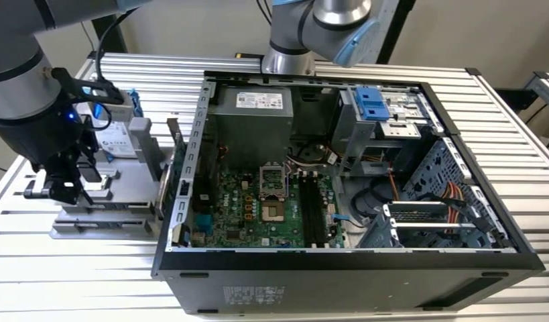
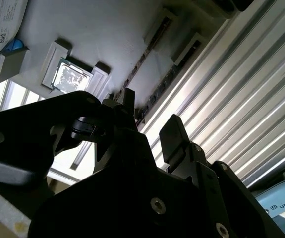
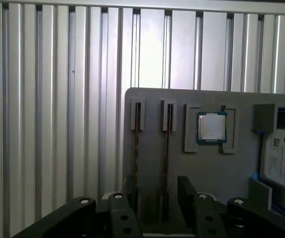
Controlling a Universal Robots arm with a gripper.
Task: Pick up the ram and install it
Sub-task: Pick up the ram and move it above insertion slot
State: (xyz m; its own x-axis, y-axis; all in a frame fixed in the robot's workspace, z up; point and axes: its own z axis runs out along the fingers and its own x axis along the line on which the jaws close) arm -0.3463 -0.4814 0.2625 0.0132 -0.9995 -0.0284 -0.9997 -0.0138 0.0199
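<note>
In both wrist views my gripper (image 3: 158,196) (image 2: 149,119) hangs open above a grey parts holder (image 3: 206,173) (image 2: 107,29). Nothing is held between its fingers. Two thin dark sticks stand on edge in slots of the holder. The ram (image 3: 167,148) (image 2: 174,74) runs in line with the gap between my fingers, and the other stick (image 3: 137,139) lies by one finger (image 3: 130,191). In the exterior view my gripper (image 1: 59,191) is at the left, over the holder (image 1: 104,218), and the ram shows in front of it.
A silver processor chip (image 3: 211,127) and a hard drive (image 3: 283,158) sit in the same holder. The open computer case (image 1: 346,261) lies in the middle of the slatted metal table (image 1: 78,275), with the motherboard's long black memory slots (image 1: 312,211) showing. Another arm section (image 1: 319,27) stands behind the case.
</note>
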